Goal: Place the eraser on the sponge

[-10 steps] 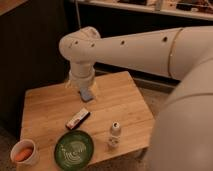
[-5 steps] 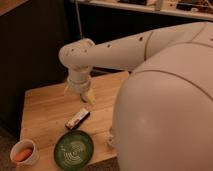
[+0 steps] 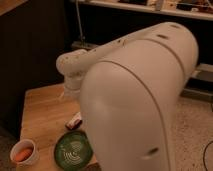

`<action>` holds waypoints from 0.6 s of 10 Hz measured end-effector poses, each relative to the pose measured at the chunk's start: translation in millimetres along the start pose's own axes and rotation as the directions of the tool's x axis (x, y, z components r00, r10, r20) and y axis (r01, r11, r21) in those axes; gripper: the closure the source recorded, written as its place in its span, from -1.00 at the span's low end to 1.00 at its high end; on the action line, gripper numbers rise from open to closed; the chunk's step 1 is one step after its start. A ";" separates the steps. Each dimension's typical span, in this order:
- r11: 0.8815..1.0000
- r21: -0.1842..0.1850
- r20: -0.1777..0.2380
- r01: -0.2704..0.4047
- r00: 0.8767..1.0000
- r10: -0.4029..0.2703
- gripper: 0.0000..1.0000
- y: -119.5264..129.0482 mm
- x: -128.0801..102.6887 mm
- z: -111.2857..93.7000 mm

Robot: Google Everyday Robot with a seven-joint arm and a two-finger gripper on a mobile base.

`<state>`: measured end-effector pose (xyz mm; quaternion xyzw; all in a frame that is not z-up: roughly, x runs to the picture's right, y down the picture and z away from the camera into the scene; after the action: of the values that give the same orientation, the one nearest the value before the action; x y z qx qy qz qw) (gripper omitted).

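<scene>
- At far left, low in the view, we note a white cup [image 3: 31,158] on the near corner of the table [image 3: 44,111]; something orange lies inside it.
- The table is pale wood. Its left part is in view, and its right part is hidden behind the robot's body.
- The gripper [image 3: 68,93] hangs from the wrist over the middle of the table, above the eraser and apart from it. Its fingers are spread wide, and we see nothing between them. Much of it is covered by the arm.
- The plate [image 3: 71,149], green with pale ring marks, sits at the near edge, right of the cup and apart from it. The arm cuts off its right rim.
- The eraser [image 3: 75,121] lies flat on the table just beyond the plate. It is dark with a light and reddish strip, and its right end is hidden.
- The sponge is out of sight, and we cannot place it.
- The arm [image 3: 142,95], a large white shell, fills the centre and right.
- Speckled floor [image 3: 192,131] shows at far right.
</scene>
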<state>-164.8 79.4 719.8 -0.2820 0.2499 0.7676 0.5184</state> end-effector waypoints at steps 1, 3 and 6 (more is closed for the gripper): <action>1.000 0.002 -0.016 0.012 1.000 -0.012 -0.60 4.5 0.3 21.0; 1.000 0.013 -0.045 0.026 0.999 -0.025 -0.60 7.8 -0.2 57.3; 0.999 0.027 -0.074 0.021 0.997 -0.019 -0.60 7.6 -3.1 90.1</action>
<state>-186.6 135.8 787.1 -0.3055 0.2768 0.7479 0.5203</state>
